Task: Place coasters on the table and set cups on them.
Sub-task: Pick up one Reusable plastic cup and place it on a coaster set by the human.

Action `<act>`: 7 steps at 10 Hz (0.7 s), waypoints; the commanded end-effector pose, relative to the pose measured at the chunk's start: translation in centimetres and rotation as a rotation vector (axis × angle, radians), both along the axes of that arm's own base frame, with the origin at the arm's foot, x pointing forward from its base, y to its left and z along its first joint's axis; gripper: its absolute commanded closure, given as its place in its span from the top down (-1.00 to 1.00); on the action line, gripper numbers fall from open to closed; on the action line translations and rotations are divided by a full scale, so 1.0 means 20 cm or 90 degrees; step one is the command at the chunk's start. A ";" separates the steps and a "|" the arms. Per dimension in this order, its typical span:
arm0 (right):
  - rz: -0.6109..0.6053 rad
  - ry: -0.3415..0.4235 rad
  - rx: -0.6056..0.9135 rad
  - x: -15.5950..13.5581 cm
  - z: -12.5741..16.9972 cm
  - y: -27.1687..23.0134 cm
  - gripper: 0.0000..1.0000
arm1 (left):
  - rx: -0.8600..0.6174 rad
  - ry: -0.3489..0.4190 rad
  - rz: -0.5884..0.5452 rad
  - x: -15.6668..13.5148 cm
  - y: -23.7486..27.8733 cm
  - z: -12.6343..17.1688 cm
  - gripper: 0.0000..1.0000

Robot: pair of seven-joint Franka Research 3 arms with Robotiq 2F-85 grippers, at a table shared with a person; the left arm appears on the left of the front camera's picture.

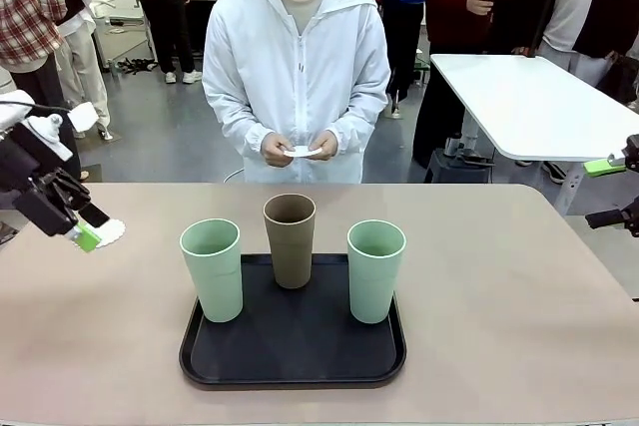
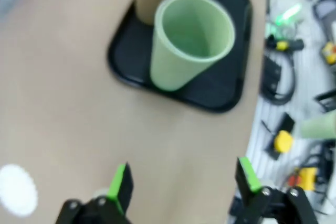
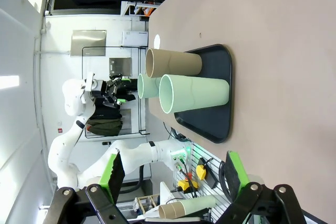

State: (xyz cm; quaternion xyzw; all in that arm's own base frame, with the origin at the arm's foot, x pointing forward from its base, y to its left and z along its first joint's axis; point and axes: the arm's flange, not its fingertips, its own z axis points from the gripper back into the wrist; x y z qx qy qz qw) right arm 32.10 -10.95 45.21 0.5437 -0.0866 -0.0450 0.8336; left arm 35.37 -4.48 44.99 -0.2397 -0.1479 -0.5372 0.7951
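One coaster [image 1: 110, 231] lies flat on the desk [image 1: 519, 326], well to the left of the black tray [image 1: 300, 364], so the step in hand looks like clearing the left fingers [image 1: 87, 237] from it. They are spread apart and hold nothing. They are already well up from the desk, so that no pad drags the thin disc or catches its scalloped edge. In the left wrist view the coaster sits outside the gap, beyond one green pad and off to the side, not between the fingers. In the front view a pad looks just beside the disc's edge, but it is above it and does not touch. The near mint cup [image 1: 212, 271], the brown cup [image 1: 290, 241] and the other mint cup [image 1: 375, 271] stand upright on the tray, none on a coaster yet. Behind the tray, the person's hands [image 1: 275, 150] hold a second coaster [image 1: 304, 153]. Right of the tray, the right fingers [image 3: 233, 170] hang parted and empty.
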 end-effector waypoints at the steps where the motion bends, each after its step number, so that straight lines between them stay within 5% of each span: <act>1: 0.001 -0.004 0.004 0.00 0.00 0.00 1.00 | 0.010 -0.035 -0.021 -0.08 -0.02 -0.01 1.00; 2: 0.001 -0.004 0.004 0.00 0.00 0.00 1.00 | 0.000 0.000 0.000 0.00 0.00 0.00 1.00; 7: 0.001 -0.004 0.004 0.00 0.00 0.00 1.00 | -0.010 -0.003 0.000 -0.02 0.01 -0.01 1.00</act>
